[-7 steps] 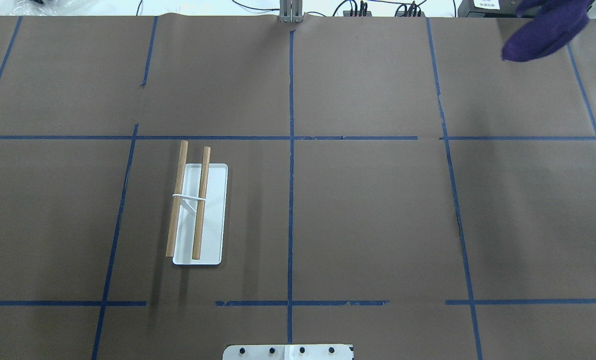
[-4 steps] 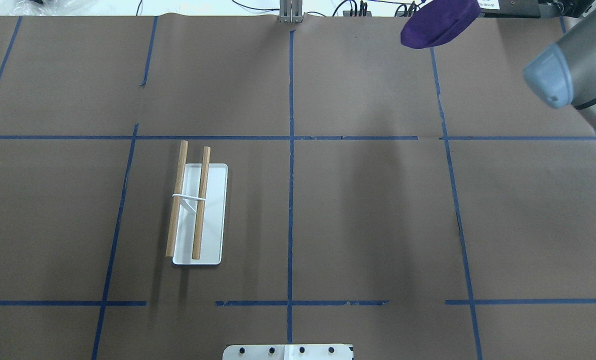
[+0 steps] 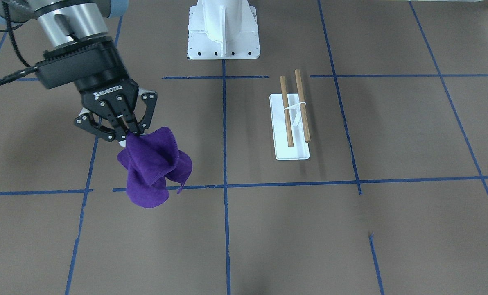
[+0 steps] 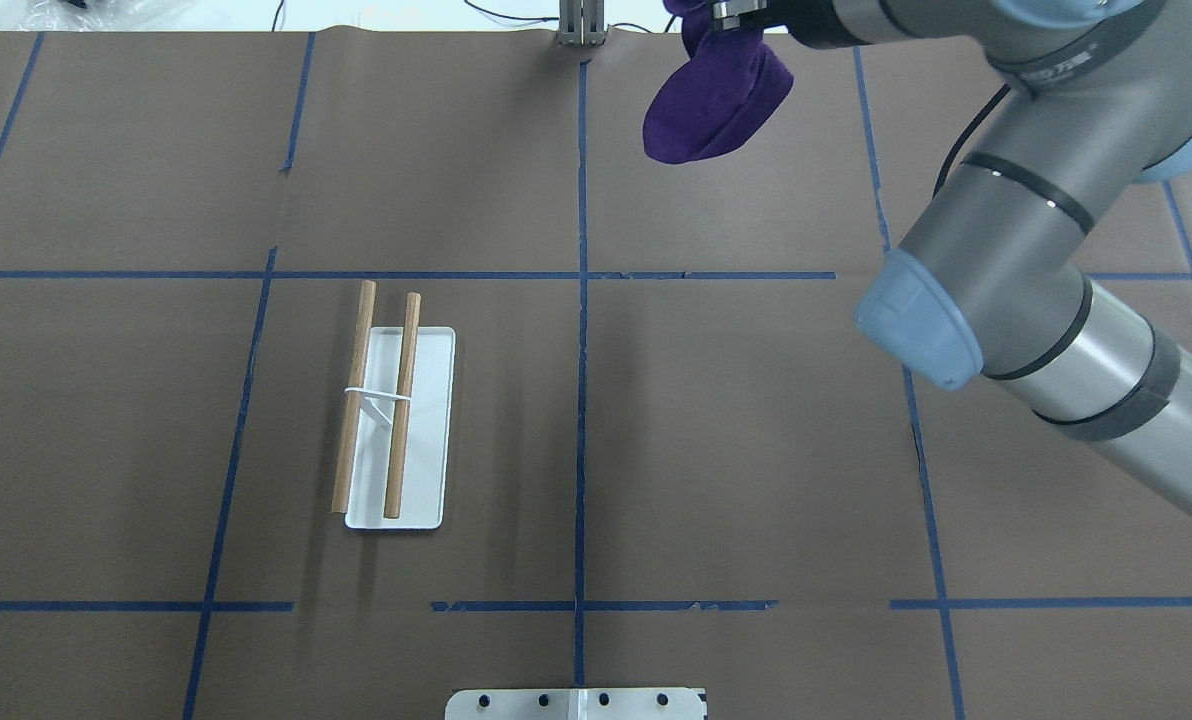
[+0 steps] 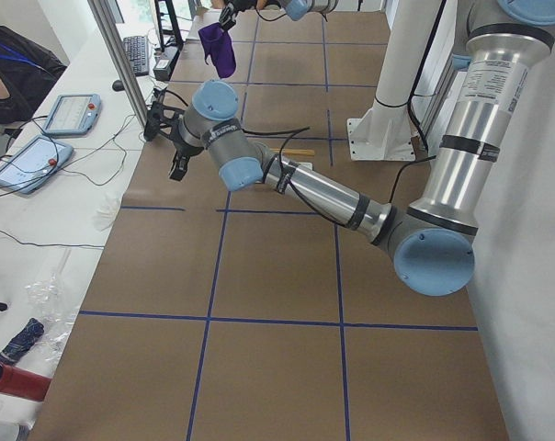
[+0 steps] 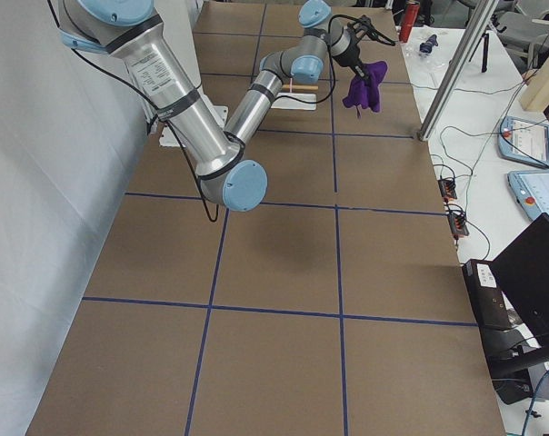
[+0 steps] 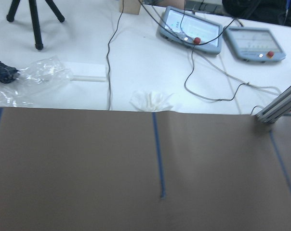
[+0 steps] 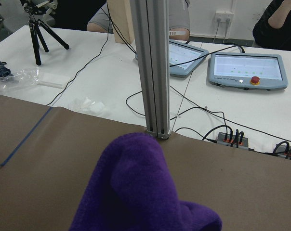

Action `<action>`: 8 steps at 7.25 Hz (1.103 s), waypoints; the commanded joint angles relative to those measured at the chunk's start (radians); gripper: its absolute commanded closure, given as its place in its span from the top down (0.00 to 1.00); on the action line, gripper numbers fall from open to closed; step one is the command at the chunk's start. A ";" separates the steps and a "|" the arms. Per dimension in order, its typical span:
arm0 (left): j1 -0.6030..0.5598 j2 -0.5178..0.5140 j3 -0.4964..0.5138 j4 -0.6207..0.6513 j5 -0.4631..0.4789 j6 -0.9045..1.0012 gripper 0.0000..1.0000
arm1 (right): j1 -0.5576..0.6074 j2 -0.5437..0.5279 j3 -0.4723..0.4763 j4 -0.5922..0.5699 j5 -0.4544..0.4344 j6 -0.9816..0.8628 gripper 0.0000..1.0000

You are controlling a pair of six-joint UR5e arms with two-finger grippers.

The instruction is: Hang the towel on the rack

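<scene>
Right gripper [image 3: 125,132]: pinched closed on the top of the crumpled purple cloth towel [image 3: 154,168], which hangs under it.
White-based rack with two wooden dowels [image 3: 295,119]: stands well apart from the towel.
Left gripper [image 5: 156,121]: wide open.

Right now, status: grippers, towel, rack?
Right gripper shut on towel, held aloft. Left gripper open. Rack bare. Nothing visible between towel and rack.

You can read just one word: ROBOTIQ, in white on the black body of the right gripper [image 3: 123,131].
</scene>
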 commanded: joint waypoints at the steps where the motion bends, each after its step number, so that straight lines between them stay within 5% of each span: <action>1: 0.112 -0.116 0.001 -0.045 0.006 -0.421 1.00 | -0.084 0.034 0.014 -0.025 -0.075 0.036 0.00; 4: 0.272 -0.242 0.011 -0.132 0.096 -0.749 1.00 | -0.151 0.080 0.015 -0.025 -0.099 0.036 0.00; 8: 0.396 -0.349 0.052 -0.177 0.113 -0.777 1.00 | -0.208 0.116 0.023 -0.024 -0.101 0.037 0.00</action>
